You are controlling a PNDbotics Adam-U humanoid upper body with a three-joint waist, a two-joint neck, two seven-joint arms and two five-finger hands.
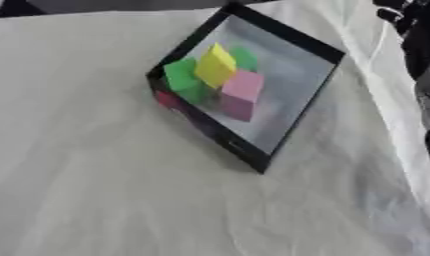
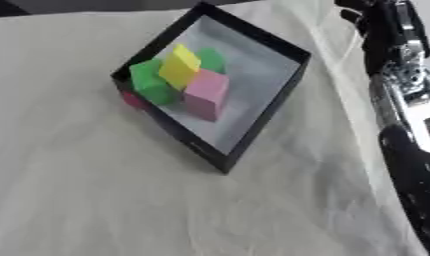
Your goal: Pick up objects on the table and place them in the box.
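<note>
Black-rimmed and pale grey inside, the box (image 2: 253, 85) is seen lying on the white tablecloth (image 2: 96, 200) toward the far edge of the table, turned so that its corners point at the table's edges. Foam blocks are piled in its left corner: a yellow block (image 1: 216, 65) tilted on top, a pink block (image 1: 241, 92) just beside it on the near side, a green block (image 1: 180, 75) to the left and another green block (image 1: 245, 58) behind. A red patch (image 1: 169, 100) is glimpsed at the left wall, too blurred to be identified. Along the right edge, the right arm (image 2: 398, 75) is cut off by the frame; the state of its hand cannot be told.
</note>
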